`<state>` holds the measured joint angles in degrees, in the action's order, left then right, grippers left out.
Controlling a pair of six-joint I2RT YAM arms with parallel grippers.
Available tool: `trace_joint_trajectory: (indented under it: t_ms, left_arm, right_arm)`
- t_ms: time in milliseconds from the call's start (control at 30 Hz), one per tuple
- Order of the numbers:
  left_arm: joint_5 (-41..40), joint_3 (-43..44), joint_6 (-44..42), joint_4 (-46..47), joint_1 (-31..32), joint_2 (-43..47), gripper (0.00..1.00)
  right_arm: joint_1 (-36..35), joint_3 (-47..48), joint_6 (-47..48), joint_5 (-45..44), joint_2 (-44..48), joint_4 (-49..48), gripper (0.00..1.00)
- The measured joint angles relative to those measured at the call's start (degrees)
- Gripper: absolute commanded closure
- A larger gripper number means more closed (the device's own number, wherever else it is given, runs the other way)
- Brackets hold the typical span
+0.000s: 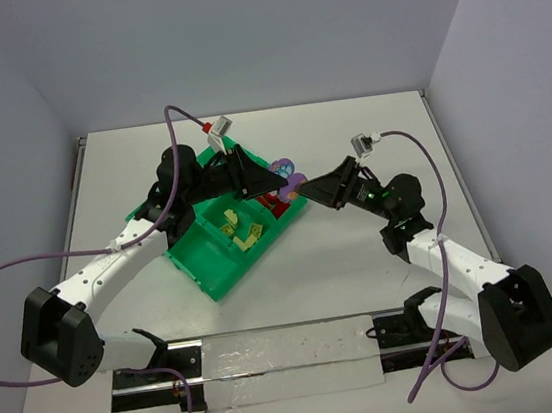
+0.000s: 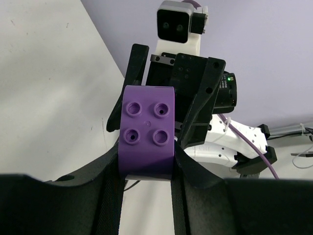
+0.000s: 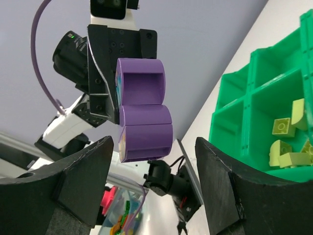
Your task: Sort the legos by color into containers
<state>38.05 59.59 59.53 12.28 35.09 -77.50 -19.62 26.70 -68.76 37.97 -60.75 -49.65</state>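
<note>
My left gripper [image 1: 281, 181] is shut on a purple lego [image 1: 293, 177] and holds it in the air at the right end of the green tray [image 1: 208, 270]. In the left wrist view the purple lego [image 2: 147, 129], studs facing the camera, sits clamped between my left gripper [image 2: 146, 164] pads. My right gripper [image 3: 154, 147] is open, its jaws standing on either side of the purple lego [image 3: 144, 110] with gaps showing. Pale yellow-green legos [image 3: 286, 142] lie in one container of the tray [image 3: 234, 98]. Red legos [image 1: 276, 203] lie in another, partly hidden.
A metal rail [image 1: 284, 352] runs along the near table edge between the arm bases. A clear bag [image 3: 117, 210] of coloured pieces shows low in the right wrist view. Grey walls close the table at the back and on both sides.
</note>
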Motion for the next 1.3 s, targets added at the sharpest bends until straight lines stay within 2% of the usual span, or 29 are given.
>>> trace_joint_trajectory:
  t_ms: [233,400,600,767,833,867,900,933,967,1000,1033,1067,1133,1300]
  left_arm:
    - [2.11,0.0,0.04,1.78,0.0,0.51,1.0]
    - [4.2,0.0,0.08,2.2,0.0,0.51,1.0]
    - [5.43,0.0,0.07,2.56,0.0,0.51,1.0]
    - [6.19,0.02,0.22,3.79,0.0,0.51,1.0]
    - [6.35,0.02,0.18,4.07,0.0,0.51,1.0]
    - [6.35,0.02,0.1,4.07,0.0,0.51,0.99]
    - [6.3,0.02,-0.13,3.91,0.0,0.51,0.98]
    - [6.24,0.02,-0.27,3.79,0.0,0.53,0.89]
    - [6.18,0.02,-0.47,3.63,0.0,0.58,0.68]
    - [6.13,0.03,-0.69,3.37,0.0,0.67,0.52]
    - [6.01,0.1,-1.03,3.0,0.02,0.76,0.4]
    - [5.8,0.21,-1.39,2.61,0.04,0.84,0.31]
    - [5.14,0.46,-1.95,1.8,0.05,1.02,0.25]
    - [3.19,0.92,-3.07,0.07,0.0,1.71,0.28]
  right_arm:
    - [0.0,0.0,-2.76,1.71,-1.77,-6.52,0.28]
    - [0.01,-0.02,-7.59,2.93,-4.2,-14.06,0.41]
    - [0.02,-0.02,-10.21,3.63,-5.36,-18.12,0.46]
    - [0.02,-0.02,-10.83,4.06,-5.49,-18.42,0.73]
    - [0.08,-0.02,-11.08,4.19,-5.49,-18.38,0.9]
    - [0.11,-0.02,-11.03,4.26,-5.49,-18.35,0.92]
    - [0.13,-0.02,-10.97,4.33,-5.48,-18.28,1.0]
    - [0.13,-0.02,-10.89,4.45,-5.47,-18.22,1.0]
    - [0.15,-0.02,-10.8,4.49,-5.47,-18.07,1.0]
    - [0.15,-0.02,-10.69,4.51,-5.46,-17.97,1.0]
    - [0.15,-0.02,-10.62,4.54,-5.39,-17.69,1.0]
    - [0.15,-0.02,-10.39,4.56,-5.29,-17.44,1.0]
    - [0.15,-0.05,-9.79,4.58,-5.03,-16.97,1.0]
    - [0.15,-0.09,-8.61,4.89,-4.42,-16.1,1.0]
